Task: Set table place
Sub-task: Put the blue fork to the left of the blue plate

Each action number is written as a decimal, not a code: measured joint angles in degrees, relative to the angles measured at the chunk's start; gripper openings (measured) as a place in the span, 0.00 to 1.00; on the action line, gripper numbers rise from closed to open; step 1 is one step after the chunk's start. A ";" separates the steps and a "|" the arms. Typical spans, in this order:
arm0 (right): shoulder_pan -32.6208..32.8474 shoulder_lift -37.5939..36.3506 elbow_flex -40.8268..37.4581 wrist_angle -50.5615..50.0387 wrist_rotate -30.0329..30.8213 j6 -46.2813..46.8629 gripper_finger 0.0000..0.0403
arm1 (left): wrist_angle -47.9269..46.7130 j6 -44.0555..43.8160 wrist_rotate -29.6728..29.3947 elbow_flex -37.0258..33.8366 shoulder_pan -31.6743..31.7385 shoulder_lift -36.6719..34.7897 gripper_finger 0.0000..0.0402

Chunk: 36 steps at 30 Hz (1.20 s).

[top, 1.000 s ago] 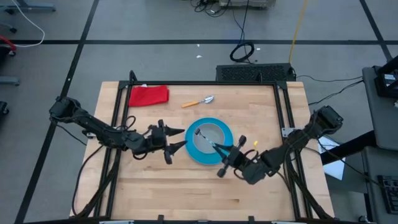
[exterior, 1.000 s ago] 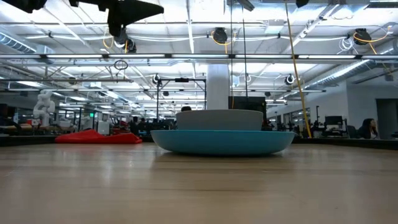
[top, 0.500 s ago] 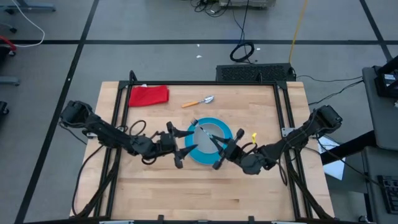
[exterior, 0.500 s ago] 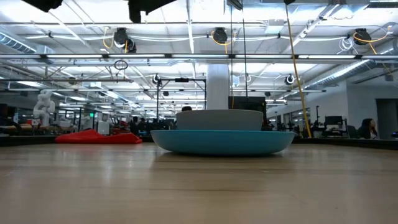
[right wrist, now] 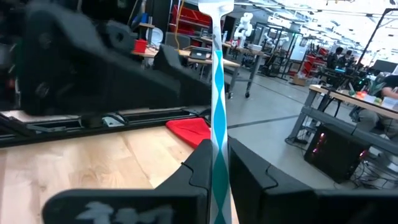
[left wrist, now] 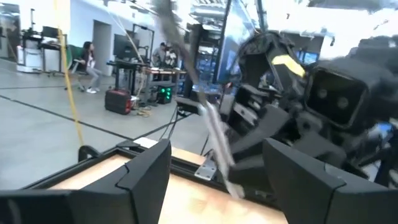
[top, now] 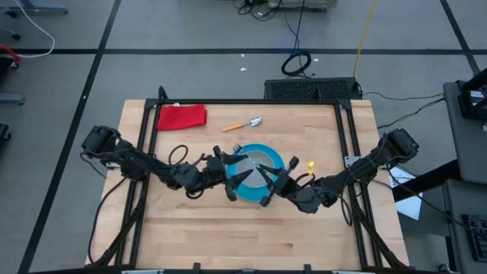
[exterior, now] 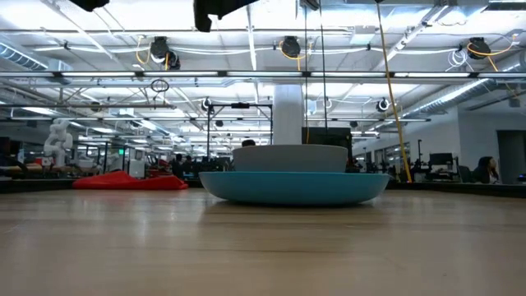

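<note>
A silver fork [top: 249, 161] with a pale, teal-patterned handle is held above the blue plate [top: 283, 164] by my right gripper [top: 267, 185], its tines [top: 237, 148] toward the far left. A grey bowl [exterior: 289, 158] sits in the plate [exterior: 294, 187]. My left gripper [top: 242, 169] is open at the plate's left rim. In the left wrist view its fingers [left wrist: 149, 177] stand on either side of the fork [left wrist: 214, 134] without touching it. The orange-handled spoon [top: 242, 125] lies on the table [top: 228, 228] beyond the plate. My right gripper pinches the fork's patterned handle [right wrist: 217, 134] between its two fingers. The fingers lie along the fork, which sticks out past their tips toward the table's far left. The fork is lifted clear of the plate and bowl.
A red cloth [top: 182, 116] lies at the far left corner and shows in the low view [exterior: 130, 181]. The black frame edges the tabletop. The near half of the table is bare wood.
My left gripper has gone toward the table's right edge, up to the plate's left rim and the fork, staying open. My right gripper has carried the fork a little toward the far left over the plate, then held it about still.
</note>
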 joint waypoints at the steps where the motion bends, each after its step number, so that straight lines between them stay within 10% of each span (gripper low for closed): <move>1: -0.10 0.00 0.00 0.08 0.00 -0.26 0.07 | -0.10 0.26 0.32 0.45 0.13 0.68 0.61; 27: -0.82 0.00 -0.02 0.42 -0.47 -0.83 0.07 | 0.42 -0.41 -0.14 5.83 1.45 5.48 0.09; 36: -0.82 0.00 -0.02 0.41 -0.37 -0.82 0.07 | 0.27 -0.65 -0.03 5.83 1.45 5.48 0.08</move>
